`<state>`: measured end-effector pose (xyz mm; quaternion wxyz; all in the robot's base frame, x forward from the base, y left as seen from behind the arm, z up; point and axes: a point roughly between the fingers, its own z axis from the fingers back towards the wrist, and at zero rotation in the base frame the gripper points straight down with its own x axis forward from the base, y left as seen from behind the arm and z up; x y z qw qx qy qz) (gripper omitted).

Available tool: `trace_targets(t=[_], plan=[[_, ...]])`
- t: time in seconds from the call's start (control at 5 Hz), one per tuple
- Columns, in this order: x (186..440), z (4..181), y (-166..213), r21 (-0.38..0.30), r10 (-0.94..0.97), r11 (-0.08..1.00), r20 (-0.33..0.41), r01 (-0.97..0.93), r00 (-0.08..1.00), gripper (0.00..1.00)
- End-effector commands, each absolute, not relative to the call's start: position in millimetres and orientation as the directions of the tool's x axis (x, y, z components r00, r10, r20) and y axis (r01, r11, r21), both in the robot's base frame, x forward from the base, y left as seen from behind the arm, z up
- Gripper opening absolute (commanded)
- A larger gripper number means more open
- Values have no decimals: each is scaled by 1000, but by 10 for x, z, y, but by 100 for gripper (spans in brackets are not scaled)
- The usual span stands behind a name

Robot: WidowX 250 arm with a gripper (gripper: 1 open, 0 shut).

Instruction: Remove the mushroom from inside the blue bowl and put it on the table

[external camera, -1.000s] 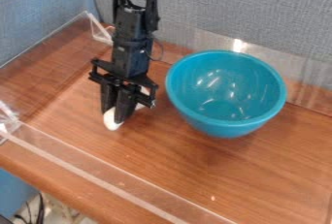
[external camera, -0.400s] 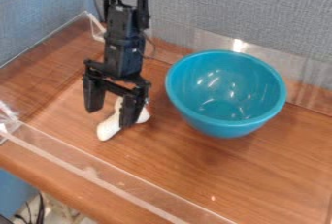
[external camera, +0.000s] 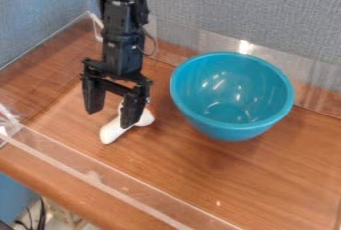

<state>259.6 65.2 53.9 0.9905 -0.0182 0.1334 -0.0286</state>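
The small cream-white mushroom (external camera: 123,128) lies on its side on the reddish-brown table (external camera: 200,169), left of the blue bowl (external camera: 230,96). My gripper (external camera: 112,102) hangs just above the mushroom, pointing steeply down, its two black fingers (external camera: 91,94) spread wide apart and open. Nothing sits between the fingers; the right one stands close over the mushroom's upper end. The teal-blue bowl stands upright with nothing showing inside it.
Low clear acrylic walls (external camera: 80,164) run along the table's front and left edges. A blue-grey fabric partition (external camera: 253,10) stands behind the table. The arm (external camera: 118,20) rises from the back left.
The fingers were shut on the mushroom a second ago; they have spread wide and let it go, and it now lies on the table. The hand itself has shifted a little to the left.
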Motion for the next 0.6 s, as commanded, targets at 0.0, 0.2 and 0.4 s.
trace_targets(t=[0.0,0.2,0.4], plan=[[2636,698,685,-35,-62,998,-193,56,979,100],[2638,681,685,-41,-63,998,-189,56,980,100],[2639,663,688,-47,-63,997,-184,55,981,100]])
